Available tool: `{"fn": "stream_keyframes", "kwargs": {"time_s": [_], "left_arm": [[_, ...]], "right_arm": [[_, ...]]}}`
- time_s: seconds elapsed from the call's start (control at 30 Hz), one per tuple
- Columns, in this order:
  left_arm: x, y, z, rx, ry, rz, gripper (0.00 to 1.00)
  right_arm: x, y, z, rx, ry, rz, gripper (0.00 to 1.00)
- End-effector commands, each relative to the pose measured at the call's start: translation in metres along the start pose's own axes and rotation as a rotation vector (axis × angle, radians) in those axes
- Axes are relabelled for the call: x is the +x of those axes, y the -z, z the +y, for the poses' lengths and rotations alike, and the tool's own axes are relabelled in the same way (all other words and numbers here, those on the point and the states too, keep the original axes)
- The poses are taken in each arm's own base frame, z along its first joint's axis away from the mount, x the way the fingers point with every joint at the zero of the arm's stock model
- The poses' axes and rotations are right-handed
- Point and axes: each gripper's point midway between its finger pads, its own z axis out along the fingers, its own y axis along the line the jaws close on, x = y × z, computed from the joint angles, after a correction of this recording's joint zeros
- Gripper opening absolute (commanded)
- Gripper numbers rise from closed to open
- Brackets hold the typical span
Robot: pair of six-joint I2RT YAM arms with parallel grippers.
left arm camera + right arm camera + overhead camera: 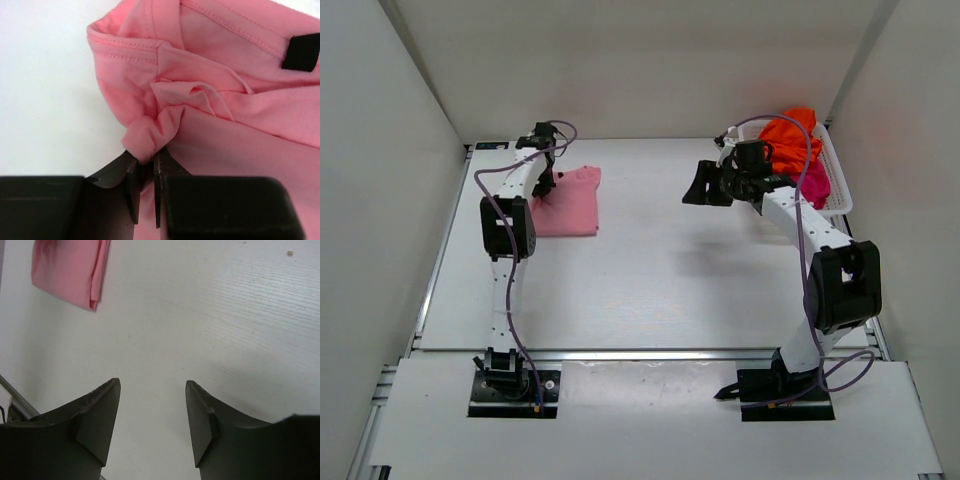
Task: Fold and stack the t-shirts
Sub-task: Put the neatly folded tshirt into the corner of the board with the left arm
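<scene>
- The two arms rise from the near edge of the white worktop (660, 270), the left arm reaching to the far left and the right arm to the far right.
- The light pink t-shirt (570, 205) lies folded into a flat, roughly square pad on the far-left part of the worktop.
- The left claw (547, 184) points down at the pad's left edge. In the left wrist view, the left claw (145, 162) is clamped on a small bunched pinch of the pink fabric (240, 115), near a stitched hem.
- A small black tab (302, 52) sits on the cloth further along.
- The right claw (703, 187) hangs above bare worktop, well apart from the pink shirt, which is off to its side (67, 270).
- Its fingers are part open with nothing between them (152, 390).
- Behind it, a white mesh basket (844, 200) stands at the far-right edge.
- The bright orange t-shirt (795, 135) is heaped in the basket, and the deep magenta t-shirt (815, 182) is crumpled just beside it on the nearer side.
</scene>
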Motion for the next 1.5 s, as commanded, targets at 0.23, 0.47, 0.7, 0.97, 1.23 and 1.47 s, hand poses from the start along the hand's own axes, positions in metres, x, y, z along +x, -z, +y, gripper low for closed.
{"fn": "stream_keyframes", "kwargs": {"time_s": [0.23, 0.47, 0.7, 0.97, 1.23, 1.47], "left_arm": [[-0.081, 0.0, 0.097, -0.154, 0.102, -0.23, 0.0], [-0.1, -0.019, 0.126, -0.181, 0.119, -0.302, 0.0], [-0.126, -0.031, 0.146, -0.119, 0.189, -0.387, 0.0], [-0.149, -0.036, 0.151, -0.143, 0.205, -0.491, 0.0], [-0.155, -0.044, 0.166, -0.142, 0.253, -0.518, 0.0], [-0.164, -0.042, 0.164, -0.122, 0.268, -0.556, 0.48]], "right_arm": [[0.0, 0.015, 0.017, -0.062, 0.025, -0.018, 0.53], [0.002, 0.01, 0.026, -0.065, 0.014, 0.006, 0.52], [0.006, 0.007, 0.031, -0.036, 0.0, 0.044, 0.52], [0.008, 0.001, 0.043, -0.026, 0.006, 0.092, 0.51], [0.021, -0.012, 0.045, -0.018, -0.009, 0.147, 0.49], [0.027, -0.014, 0.046, -0.006, -0.01, 0.171, 0.5]]}}
